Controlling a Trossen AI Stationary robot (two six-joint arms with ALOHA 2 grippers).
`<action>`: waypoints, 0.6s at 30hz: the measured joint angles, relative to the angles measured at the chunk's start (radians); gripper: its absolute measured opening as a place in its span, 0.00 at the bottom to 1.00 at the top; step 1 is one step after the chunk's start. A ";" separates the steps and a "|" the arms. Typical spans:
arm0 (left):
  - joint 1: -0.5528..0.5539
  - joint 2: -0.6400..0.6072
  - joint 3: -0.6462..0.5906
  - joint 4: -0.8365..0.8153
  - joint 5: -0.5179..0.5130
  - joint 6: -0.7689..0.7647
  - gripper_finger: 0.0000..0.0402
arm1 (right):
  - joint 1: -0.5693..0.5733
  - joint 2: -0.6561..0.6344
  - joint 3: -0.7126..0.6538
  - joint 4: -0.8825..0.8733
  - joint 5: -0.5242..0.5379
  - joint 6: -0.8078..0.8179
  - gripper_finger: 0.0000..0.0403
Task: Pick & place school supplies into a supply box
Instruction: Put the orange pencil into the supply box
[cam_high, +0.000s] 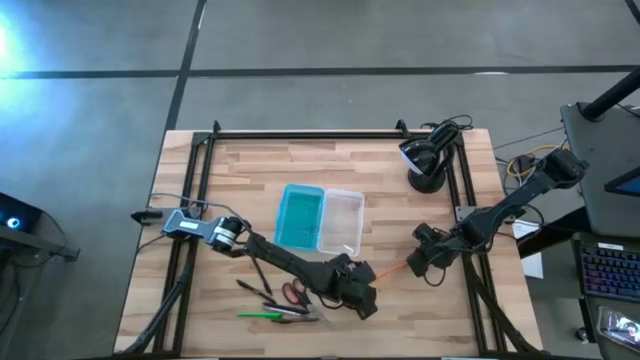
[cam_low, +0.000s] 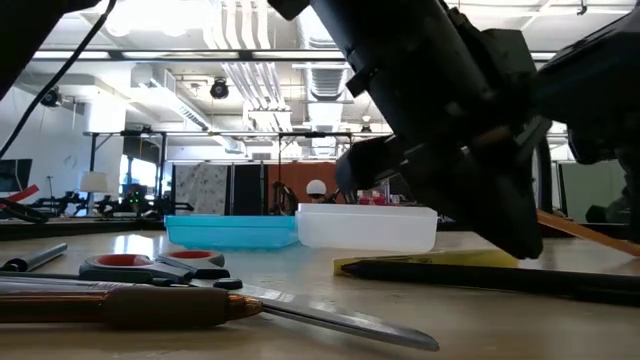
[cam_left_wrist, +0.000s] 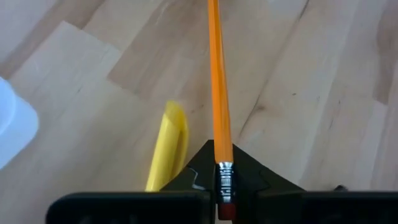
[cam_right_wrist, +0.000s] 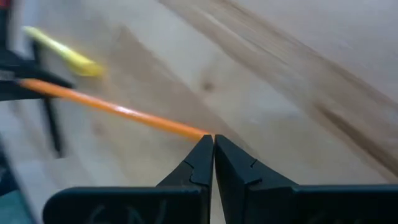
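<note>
An orange pencil (cam_high: 390, 269) spans the gap between my two grippers near the table's near right part. My left gripper (cam_left_wrist: 222, 152) is shut on its eraser end, and my right gripper (cam_right_wrist: 213, 138) is shut at its other end. The clear supply box (cam_high: 341, 222) stands open mid-table with its teal lid (cam_high: 300, 216) flat beside it on the left. Red-handled scissors (cam_high: 294, 293), a green pen (cam_high: 258, 315) and dark pens (cam_high: 290, 311) lie on the table near its near edge. A yellow pen (cam_left_wrist: 169, 146) lies on the table under my left gripper. My left gripper pinches the orange pencil between its two fingers at the metal ferrule (cam_left_wrist: 224, 177) just ahead of the eraser. The pencil runs straight out along the fingers, toward the table's right, lifted clear of the wood. My right gripper has the pencil's pointed end (cam_right_wrist: 198, 131) at the free ends of its shut fingers, coming from the table's right. The fingertips hide the tip itself.
A black desk lamp (cam_high: 425, 165) with cables sits at the far right of the table. Black frame rails (cam_high: 200, 190) run along the left, right and far edges. A black pen (cam_low: 480, 276) lies close in front of the low camera.
</note>
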 joint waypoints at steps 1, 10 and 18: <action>0.000 0.000 0.006 -0.010 0.000 0.000 0.01 | 0.000 -0.007 0.003 0.002 0.005 -0.004 0.02; -0.004 -0.002 0.032 -0.060 -0.007 -0.036 0.00 | 0.000 -0.056 0.043 -0.003 0.080 -0.055 0.02; -0.046 -0.097 0.031 -0.195 -0.214 -0.294 0.00 | 0.000 -0.163 0.190 -0.286 0.311 -0.124 0.02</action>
